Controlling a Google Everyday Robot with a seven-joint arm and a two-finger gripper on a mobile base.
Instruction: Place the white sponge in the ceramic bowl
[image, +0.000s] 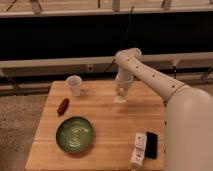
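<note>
The white sponge (139, 148) lies near the table's front right corner, long side pointing away from me. The green ceramic bowl (58, 134) sits on the front left part of the wooden table and has nothing in it. My gripper (120, 96) points straight down at the back middle of the table, well above the surface. It is well behind the sponge and to the back right of the bowl. Nothing shows in it.
A clear plastic cup (74, 85) stands at the back left. A small reddish-brown object (63, 106) lies in front of it. A black object (151, 145) lies right beside the sponge. My white arm (190, 125) covers the table's right edge.
</note>
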